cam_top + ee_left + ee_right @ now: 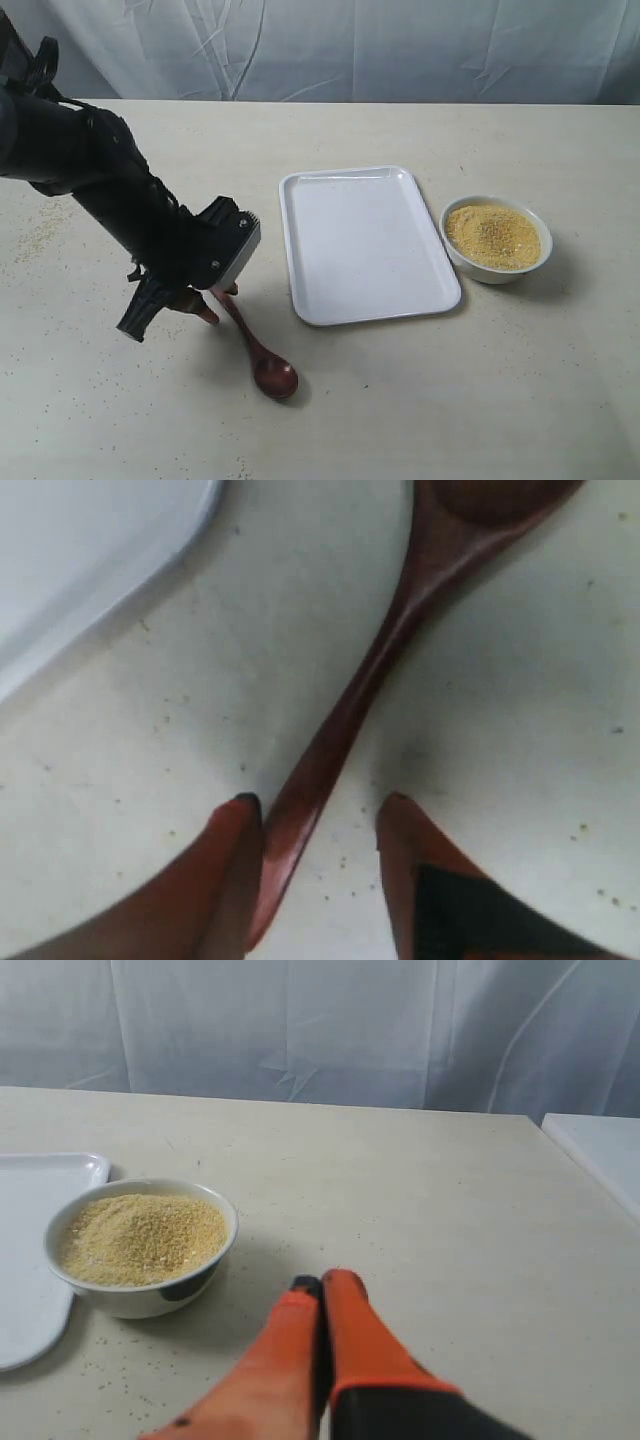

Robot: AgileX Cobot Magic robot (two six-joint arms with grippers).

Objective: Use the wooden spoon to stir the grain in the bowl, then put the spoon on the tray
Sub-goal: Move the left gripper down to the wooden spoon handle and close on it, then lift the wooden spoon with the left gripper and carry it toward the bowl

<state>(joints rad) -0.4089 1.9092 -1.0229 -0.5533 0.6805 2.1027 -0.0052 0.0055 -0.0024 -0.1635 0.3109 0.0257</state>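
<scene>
**Left gripper astride spoon handle – spoon on table, not lifted**

In the ext. view the wooden spoon (252, 345) lay flat on the table (450, 400), at about 8 o'clock from the tray (300, 250) and clear of its rim. Its oval bowl end pointed to approx. 5 o'clock and the handle ran up toward 11 o'clock, into the left gripper (207, 306).

The left wrist view showed the left gripper (318, 802) with its fingers (235, 860) apart, one on each side of the slim handle (380, 660). One finger sat right against the handle – touching or nearly so, couldn't tell which. The other stood off it with bare table between. A corner of the tray (80, 560) showed nearby.

The bowl (495, 272) stood at 3 o'clock from the tray, just beside its rim, upright. The grain (492, 235) filled it nearly to the brim, w/ a browner patch in the middle. Loose granules were scattered over the table, esp. on the left side.

The right gripper (322, 1282) showed only in its own wrist view: fingers pressed together, nothing between them, well above the table near the bowl (150, 1295) and its grain (140, 1235), with an edge of the tray (30, 1210) beyond.
</scene>
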